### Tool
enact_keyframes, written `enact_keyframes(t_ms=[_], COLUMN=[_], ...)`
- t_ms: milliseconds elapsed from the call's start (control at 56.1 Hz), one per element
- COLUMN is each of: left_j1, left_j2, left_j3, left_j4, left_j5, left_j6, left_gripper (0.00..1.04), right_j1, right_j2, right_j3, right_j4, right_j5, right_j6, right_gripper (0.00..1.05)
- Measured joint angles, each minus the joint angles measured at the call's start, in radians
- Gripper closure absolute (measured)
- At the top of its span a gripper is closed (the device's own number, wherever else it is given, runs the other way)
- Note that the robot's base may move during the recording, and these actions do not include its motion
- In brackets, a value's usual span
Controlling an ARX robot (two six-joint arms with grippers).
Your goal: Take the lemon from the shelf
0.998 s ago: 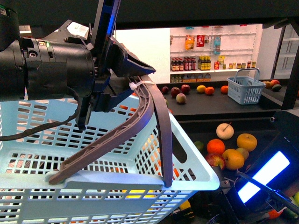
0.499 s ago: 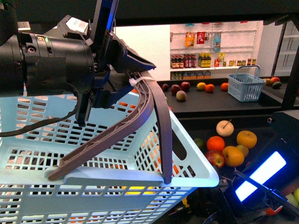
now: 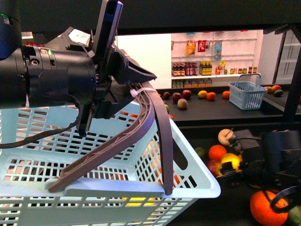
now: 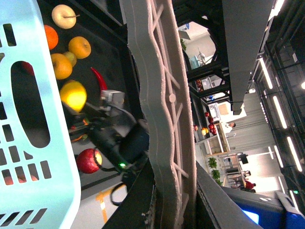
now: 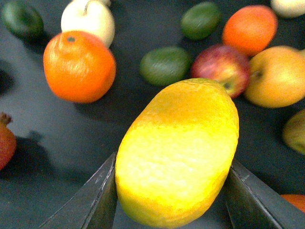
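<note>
Right claw [image 5: 172, 163] pinching the lemon [image 5: 178, 152] at the shelf [image 5: 52, 138] — left claw [image 3: 126, 90] clamped on the basket handle [image 3: 141, 127].
In the right wrist view both dark fingers [image 5: 93, 200] press against the lemon's sides, and its long body fills the gap between them over the dark shelf deck (whether it touches the deck cannot be told). An orange [image 5: 78, 67], a red apple [image 5: 224, 67] and a green fruit [image 5: 164, 64] lie just beyond it. In the front view the lemon shows low on the right, among fruit on the lower deck, while the pale blue basket [image 3: 94, 183] hangs from the left claw — its jaws are closed around the grey-brown handle at its top.
</note>
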Motion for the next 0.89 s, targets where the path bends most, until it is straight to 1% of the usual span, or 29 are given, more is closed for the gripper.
enact_keyframes(t_ms=[89,196,321,374,446,571,767,891], left_j1=[0.0,0.0,-0.002,-0.002,-0.002,-0.002,-0.002,-0.002], left_j2=[0.0,0.0,0.0,0.0,0.0,0.0,0.0,0.0], left_j3=[0.0,0.0,0.0,0.0,0.0,0.0,0.0,0.0], left_j4=[0.0,0.0,0.0,0.0,0.0,0.0,0.0,0.0], left_j5=[0.0,0.0,0.001,0.001,-0.001,0.0,-0.002,0.001], left_j6=[0.0,0.0,0.0,-0.001,0.0,0.0,0.0,-0.001], left_gripper=[0.93,0.93,0.93,0.93,0.93,0.93,0.93,0.93], right_j1=[-0.037,-0.045,-0.005,0.015,0.064,0.137,0.218,0.253], right_j2=[-0.134,-0.311,-0.546,-0.605,-0.699,-0.765,-0.737,-0.697], right_j3=[-0.129,-0.274,-0.426,-0.459,-0.514,-0.575,-0.624,-0.627], right_j4=[0.057,0.109,0.136,0.136,0.133,0.125,0.145,0.15], right_j5=[-0.064,-0.151,-0.261,-0.283,-0.321,-0.345,-0.329,-0.321], right_j6=[0.054,0.113,0.201,0.227,0.272,0.321,0.337,0.348], right_gripper=[0.5,0.5,0.5,0.5,0.5,0.5,0.5,0.5])
